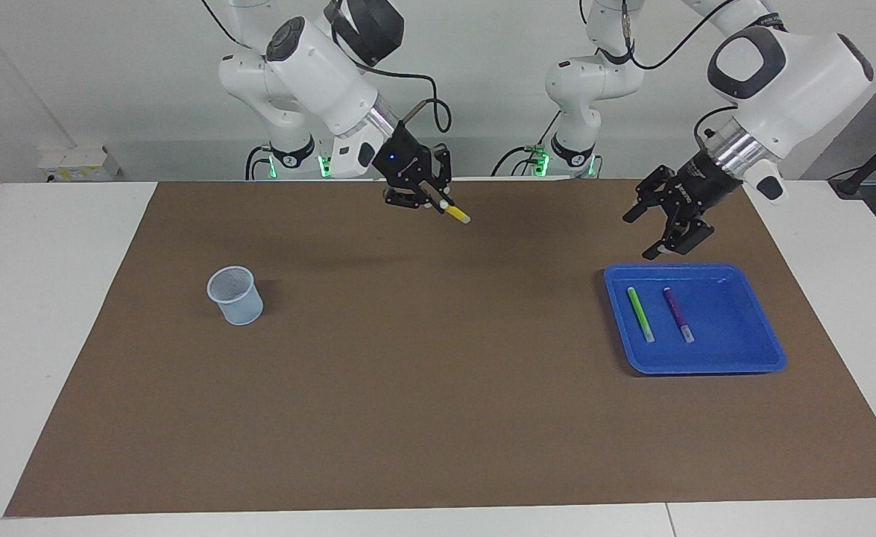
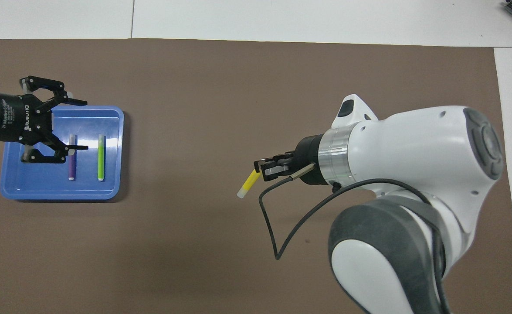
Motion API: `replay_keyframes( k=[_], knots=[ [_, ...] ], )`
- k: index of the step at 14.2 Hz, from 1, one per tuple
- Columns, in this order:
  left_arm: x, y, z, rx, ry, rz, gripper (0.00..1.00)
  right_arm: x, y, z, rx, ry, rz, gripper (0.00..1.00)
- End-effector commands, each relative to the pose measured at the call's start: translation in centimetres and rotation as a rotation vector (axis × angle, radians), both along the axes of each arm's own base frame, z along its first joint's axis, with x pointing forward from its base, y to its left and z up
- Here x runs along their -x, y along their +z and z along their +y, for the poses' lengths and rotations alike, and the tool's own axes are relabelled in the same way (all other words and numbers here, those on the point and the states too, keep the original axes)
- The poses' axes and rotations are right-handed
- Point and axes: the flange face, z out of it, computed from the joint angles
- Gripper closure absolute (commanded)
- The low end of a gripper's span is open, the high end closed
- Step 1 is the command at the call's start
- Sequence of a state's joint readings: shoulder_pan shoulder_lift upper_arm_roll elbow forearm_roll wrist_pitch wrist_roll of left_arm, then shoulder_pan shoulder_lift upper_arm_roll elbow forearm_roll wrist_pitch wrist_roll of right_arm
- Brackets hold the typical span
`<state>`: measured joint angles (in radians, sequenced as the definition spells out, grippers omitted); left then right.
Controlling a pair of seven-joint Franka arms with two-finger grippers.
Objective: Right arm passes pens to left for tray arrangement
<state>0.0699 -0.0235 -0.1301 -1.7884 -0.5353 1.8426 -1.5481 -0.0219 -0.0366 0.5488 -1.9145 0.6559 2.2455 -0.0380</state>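
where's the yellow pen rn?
The yellow pen is in the air, clamped in the right pincer over the bare brown mat near the table's middle, between the plastic cup and the blue tray.

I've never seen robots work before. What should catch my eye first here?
First, the yellow pen pinched in the right gripper, up in the air over the middle of the brown mat. Next, the left gripper, open, over the blue tray, where a green pen and a purple pen lie side by side.
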Motion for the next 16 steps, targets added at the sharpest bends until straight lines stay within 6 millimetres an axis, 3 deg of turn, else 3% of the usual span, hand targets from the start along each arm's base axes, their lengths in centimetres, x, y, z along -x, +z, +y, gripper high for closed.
replay_keyframes(
  k=[1,3,7,12,16],
  knots=[
    [2.6,0.1,-3.0,0.007,0.053,0.08,0.12,3.4,-0.4,1.8,-0.054,-0.132,-0.014,1.0],
    [5.1,-0.2,-4.2,-0.001,0.037,0.079,0.12,4.8,-0.6,3.8,-0.135,-0.253,-0.025,1.0],
    [9.3,0.0,-5.4,-0.015,0.009,0.073,0.12,5.7,-0.6,4.8,-0.193,-0.334,-0.043,1.0],
    [11.4,-0.9,-6.5,-0.018,0.074,0.073,0.12,7.6,-1.7,6.1,-0.278,-0.415,-0.058,1.0],
    [12.3,-1.1,-9.6,-0.01,0.115,0.064,0.12,8.4,-1.6,7.0,-0.305,-0.422,-0.045,1.0]
  ],
)
